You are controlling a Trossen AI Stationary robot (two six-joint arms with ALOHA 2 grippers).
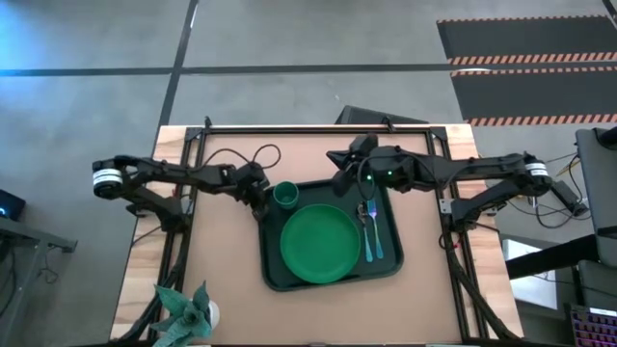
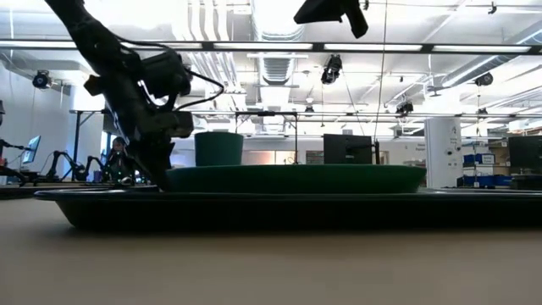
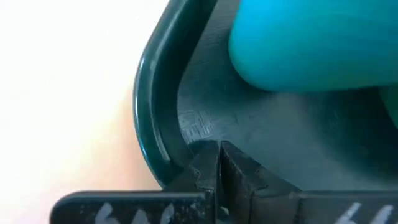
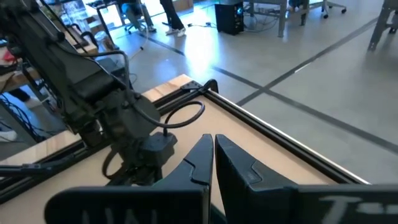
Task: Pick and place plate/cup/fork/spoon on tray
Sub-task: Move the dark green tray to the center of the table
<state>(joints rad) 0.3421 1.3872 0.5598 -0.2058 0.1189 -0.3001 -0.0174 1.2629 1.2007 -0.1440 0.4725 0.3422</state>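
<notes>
The dark green tray (image 1: 390, 265) lies at the table's middle. The bright green plate (image 1: 320, 243) lies flat on it. The green cup (image 1: 285, 196) stands upright in the tray's far left corner and also shows in the left wrist view (image 3: 311, 43). The blue-handled fork and spoon (image 1: 369, 236) lie side by side on the tray, right of the plate. My left gripper (image 3: 217, 155) is shut and low, just inside the tray's left rim (image 3: 152, 106), beside the cup. My right gripper (image 4: 213, 149) is shut, empty and raised above the tray's far edge (image 1: 345, 179). My left gripper's shut fingertips (image 3: 233, 158) point down at the tray's floor (image 3: 205, 124), just inside the left rim near the far left corner. I cannot tell whether they touch the floor. They do not touch the cup.
A potted plant (image 1: 188, 310) stands at the table's near left corner. A black frame (image 1: 318, 128) runs along the table's far and side edges. Bare tabletop lies left and right of the tray.
</notes>
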